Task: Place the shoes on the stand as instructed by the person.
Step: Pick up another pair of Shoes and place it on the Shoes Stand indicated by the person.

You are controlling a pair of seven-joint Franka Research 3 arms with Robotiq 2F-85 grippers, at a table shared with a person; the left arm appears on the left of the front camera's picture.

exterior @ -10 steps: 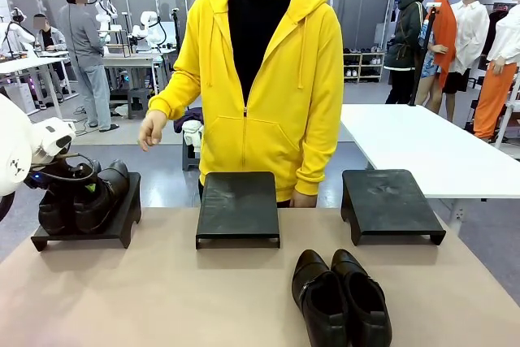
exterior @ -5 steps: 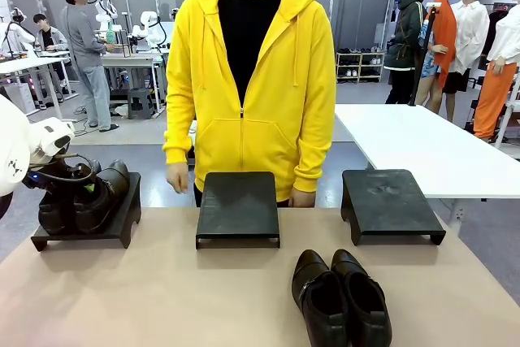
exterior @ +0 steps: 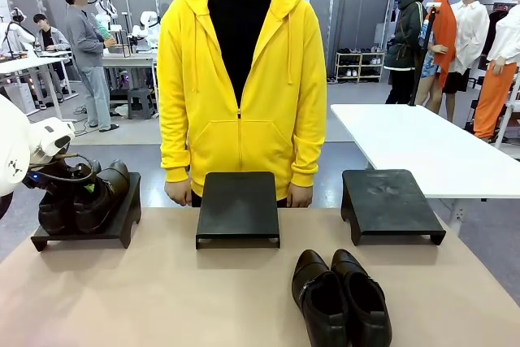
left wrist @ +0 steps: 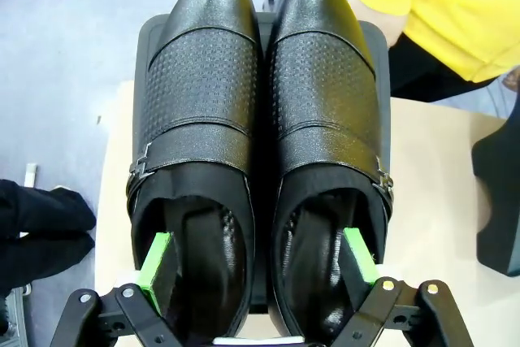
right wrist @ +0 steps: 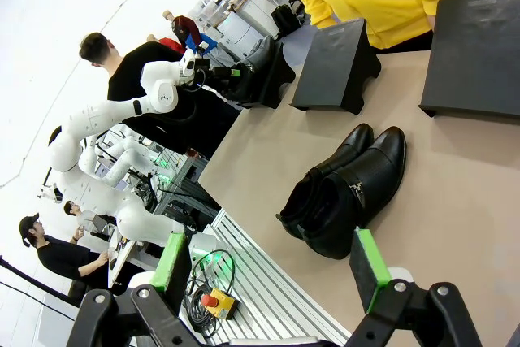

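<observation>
Left gripper (left wrist: 256, 262) is hanging spread wide, one finger dipping into each shoe of the first pair (left wrist: 203, 79), which is sitting on the left stand (exterior: 122, 217) at 9 o'clock.
Right gripper (right wrist: 270, 259) is hovering spread, gripping nothing; the second pair (exterior: 321, 302) is lying on the table (exterior: 162, 298) at 5 o'clock. The leather is looking stiff and slick, so pinching the adjoining inner collars is likely the safest hold.

White table (exterior: 410, 140) right; grey floor (exterior: 487, 241); shelving (exterior: 361, 67) behind.

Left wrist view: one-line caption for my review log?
Left gripper open, a finger inside each of the black shoes on the stand.
</observation>
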